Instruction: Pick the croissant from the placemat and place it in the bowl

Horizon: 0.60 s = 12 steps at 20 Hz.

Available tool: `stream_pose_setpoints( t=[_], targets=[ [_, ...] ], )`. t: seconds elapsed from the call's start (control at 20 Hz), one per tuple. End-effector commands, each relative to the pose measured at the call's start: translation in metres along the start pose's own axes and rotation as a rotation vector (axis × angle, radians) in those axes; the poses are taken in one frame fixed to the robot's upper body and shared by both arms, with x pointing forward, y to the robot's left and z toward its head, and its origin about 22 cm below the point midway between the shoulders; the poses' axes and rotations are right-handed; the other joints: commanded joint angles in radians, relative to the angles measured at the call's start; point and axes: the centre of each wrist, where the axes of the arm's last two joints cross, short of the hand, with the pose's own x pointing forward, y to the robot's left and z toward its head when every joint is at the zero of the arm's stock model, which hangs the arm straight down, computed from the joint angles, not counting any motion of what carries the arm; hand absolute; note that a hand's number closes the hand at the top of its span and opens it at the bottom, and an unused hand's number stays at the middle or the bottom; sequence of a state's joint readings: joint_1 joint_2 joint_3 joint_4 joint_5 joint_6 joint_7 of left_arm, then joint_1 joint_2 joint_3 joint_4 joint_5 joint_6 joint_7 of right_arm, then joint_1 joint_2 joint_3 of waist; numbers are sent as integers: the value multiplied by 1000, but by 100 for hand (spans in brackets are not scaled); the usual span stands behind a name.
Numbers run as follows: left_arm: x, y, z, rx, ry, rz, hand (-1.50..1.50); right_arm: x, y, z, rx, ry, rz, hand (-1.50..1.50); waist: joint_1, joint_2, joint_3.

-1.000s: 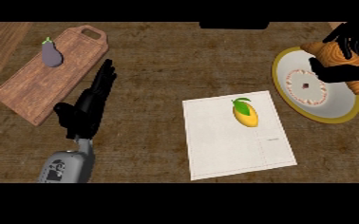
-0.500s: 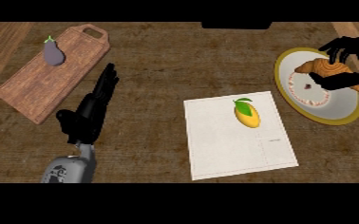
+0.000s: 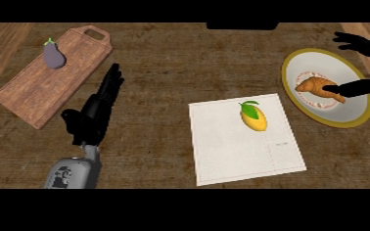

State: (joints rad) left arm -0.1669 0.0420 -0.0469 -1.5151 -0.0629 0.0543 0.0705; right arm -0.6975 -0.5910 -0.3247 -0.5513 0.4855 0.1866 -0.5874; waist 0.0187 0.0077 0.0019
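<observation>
Presently, the croissant (image 3: 318, 88) is being set inside the bowl (image 3: 303, 62), with the right hand (image 3: 356, 87) touching it, fingers spread open. Release and withdrawal are being called for next. The left hand (image 3: 95, 111) is resting open on the counter (image 3: 188, 58).

This is a kitchen. My left robot hand (image 3: 92, 115) rests on a dark wooden tabletop (image 3: 180, 63). Just left of it lies a wooden cutting board (image 3: 43, 88) bearing an eggplant (image 3: 53, 55). Well to its right, a mango (image 3: 253, 117) sits on a white placemat (image 3: 239, 151), with a croissant (image 3: 318, 89) in a yellow-rimmed bowl (image 3: 300, 63) beyond.
</observation>
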Motion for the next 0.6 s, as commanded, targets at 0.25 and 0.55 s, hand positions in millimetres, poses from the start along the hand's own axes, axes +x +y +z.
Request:
stream_pose_setpoints(
  t=[0.25, 0.55],
  targets=[
    [-3, -1, 11, 20, -4, -15, 0, -5, -28, 4, -185, -55, -221, -150, -10, -6, -1],
    [10, 5, -3, 9, -1, -12, 0, -10, -80, 24, -148, -2, -343, -150, -9, -3, -1]
  ],
)
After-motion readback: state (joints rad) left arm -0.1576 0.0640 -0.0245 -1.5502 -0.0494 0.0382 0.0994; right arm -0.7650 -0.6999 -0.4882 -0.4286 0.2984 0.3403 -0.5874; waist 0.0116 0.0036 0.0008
